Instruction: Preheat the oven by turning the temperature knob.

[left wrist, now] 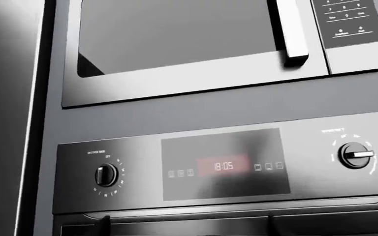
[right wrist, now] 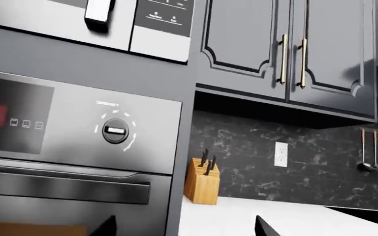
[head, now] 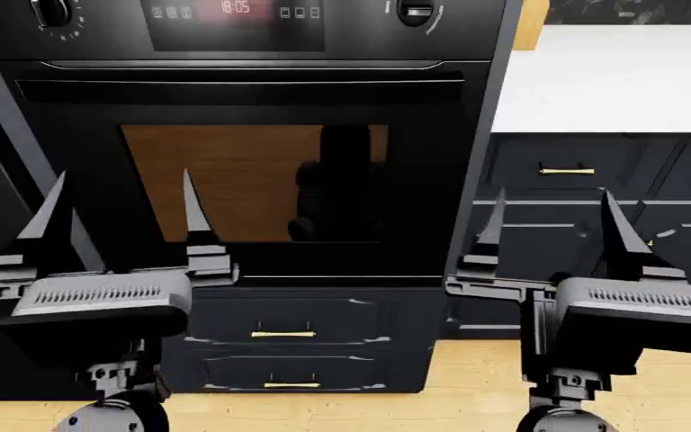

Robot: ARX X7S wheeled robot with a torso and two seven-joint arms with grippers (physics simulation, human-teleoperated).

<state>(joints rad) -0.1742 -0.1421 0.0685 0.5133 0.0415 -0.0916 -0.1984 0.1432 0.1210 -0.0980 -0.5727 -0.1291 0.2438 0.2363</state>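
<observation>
With both grippers' fingers [head: 192,216] held apart, the timer knob [left wrist: 106,174] could be mistaken for the temperature knob [left wrist: 354,155].

head: downward at oven door [head: 249,180] | wrists: upward, near | all 3 share control panel [left wrist: 222,164]

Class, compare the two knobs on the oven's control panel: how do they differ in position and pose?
The left knob sits left of the red display; the right knob sits right of it. The left knob's grip bar stands about upright, while the right knob's lies about level. Both are dark, round and ringed by white marks.
</observation>
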